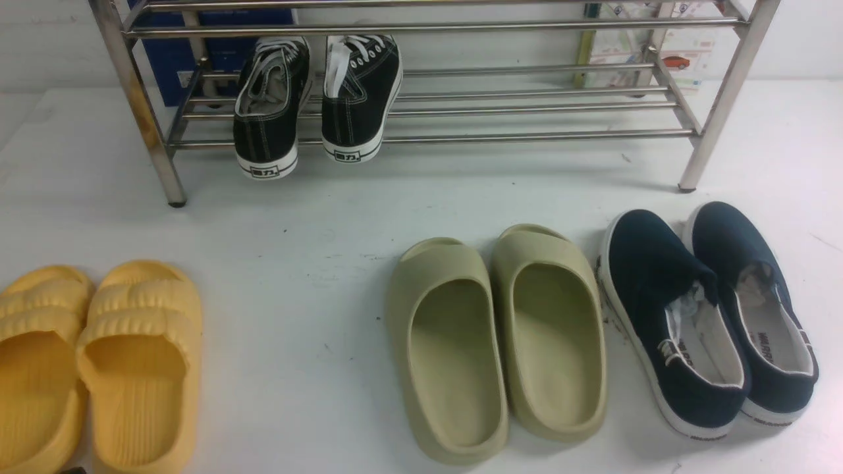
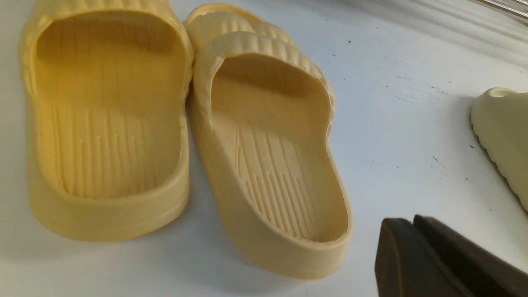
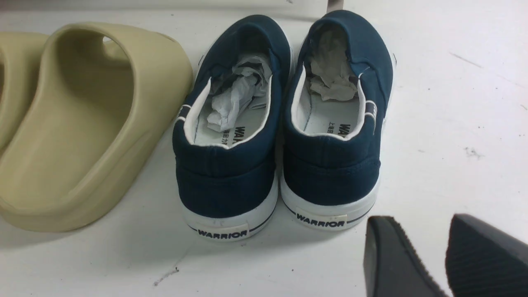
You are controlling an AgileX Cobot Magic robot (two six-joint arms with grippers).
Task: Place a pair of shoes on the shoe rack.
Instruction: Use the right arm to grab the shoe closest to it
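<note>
Sneakers (image 3: 227,169) at centre-right touch each other; the right claw (image 3: 429,251), parted and empty at lower right, could snag both heels. The left claw (image 2: 408,247) is closed, empty.

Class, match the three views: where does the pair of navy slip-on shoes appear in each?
Front view: navy slip-on shoes, at the right side.
Left wrist view: not in it.
Right wrist view: upper middle.
Landmark shared by all three: the olive-green slides, beside the navy shoes in front and right wrist views.
</note>
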